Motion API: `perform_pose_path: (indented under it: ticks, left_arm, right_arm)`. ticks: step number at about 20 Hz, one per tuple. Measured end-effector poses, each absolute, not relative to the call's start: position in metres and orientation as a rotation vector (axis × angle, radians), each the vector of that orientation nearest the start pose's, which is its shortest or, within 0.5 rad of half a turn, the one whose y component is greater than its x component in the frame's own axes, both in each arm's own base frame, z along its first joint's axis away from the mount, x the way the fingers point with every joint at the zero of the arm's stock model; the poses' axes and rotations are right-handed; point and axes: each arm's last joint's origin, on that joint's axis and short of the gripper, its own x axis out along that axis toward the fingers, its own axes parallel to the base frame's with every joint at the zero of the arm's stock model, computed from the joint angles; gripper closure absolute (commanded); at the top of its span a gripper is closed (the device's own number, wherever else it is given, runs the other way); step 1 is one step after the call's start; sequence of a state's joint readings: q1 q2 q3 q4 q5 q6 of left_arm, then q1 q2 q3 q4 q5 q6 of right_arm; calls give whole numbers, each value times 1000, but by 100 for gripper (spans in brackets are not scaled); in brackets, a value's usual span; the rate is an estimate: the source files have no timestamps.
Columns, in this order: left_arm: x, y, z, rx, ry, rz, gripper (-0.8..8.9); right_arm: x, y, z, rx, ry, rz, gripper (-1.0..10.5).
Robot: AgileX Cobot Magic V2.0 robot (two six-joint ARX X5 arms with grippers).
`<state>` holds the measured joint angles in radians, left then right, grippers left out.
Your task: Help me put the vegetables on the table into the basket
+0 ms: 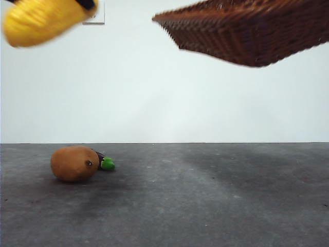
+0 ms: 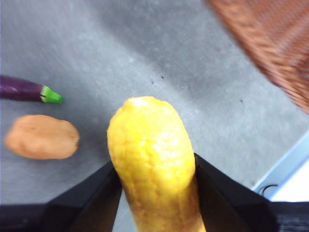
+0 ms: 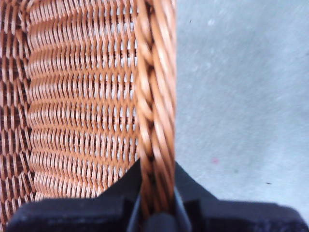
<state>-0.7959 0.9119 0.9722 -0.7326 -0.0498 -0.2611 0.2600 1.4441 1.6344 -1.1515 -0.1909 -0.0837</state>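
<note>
Corn cob [image 2: 152, 164] lengthwise in our left hand [image 2: 153, 193], clamped, tip outward; right hand [image 3: 155, 203] pinches raised basket [image 3: 155, 96] rim.

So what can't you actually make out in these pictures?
- Front view: the eggplant is mostly hidden behind the potato.
- Front view: the lifted basket and corn cob are blurred and cut off by the top edge; only the left gripper's fingertips show.
- Right wrist view: the basket's inside is cut off.
</note>
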Motion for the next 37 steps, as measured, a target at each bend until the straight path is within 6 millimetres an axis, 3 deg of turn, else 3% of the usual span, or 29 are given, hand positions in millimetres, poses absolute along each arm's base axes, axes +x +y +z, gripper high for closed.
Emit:
perform_pose_path:
  ticks: [4, 11, 17, 24, 28, 31, 32, 35, 37]
  left_arm:
    - [118, -119, 332, 100, 657, -669, 822]
    - [130, -137, 340, 37, 542, -821, 822]
    - [146, -155, 336, 31, 507, -909, 822]
    - [186, -198, 289, 243, 548, -1010, 822]
    - [200, -213, 276, 302, 560, -1047, 822]
    - [209, -223, 255, 342, 634, -1067, 813]
    - [211, -224, 250, 346, 651, -1070, 784]
    - [212, -226, 249, 349, 659, -1077, 356]
    - [212, -226, 252, 354, 675, -1075, 333]
  right_arm:
    - [284, 89, 369, -75, 1034, 486, 958]
    - [313, 137, 326, -100, 1121, 537, 959]
    - [322, 180, 293, -136, 1175, 601, 958]
    - [318, 194, 288, -141, 1185, 653, 958]
    - [318, 196, 289, -139, 1177, 656, 958]
    - [318, 197, 288, -141, 1178, 657, 958]
    - [318, 197, 288, -142, 1180, 657, 958]
    - [317, 198, 288, -142, 1178, 665, 958]
    - [317, 198, 288, -137, 1180, 670, 958]
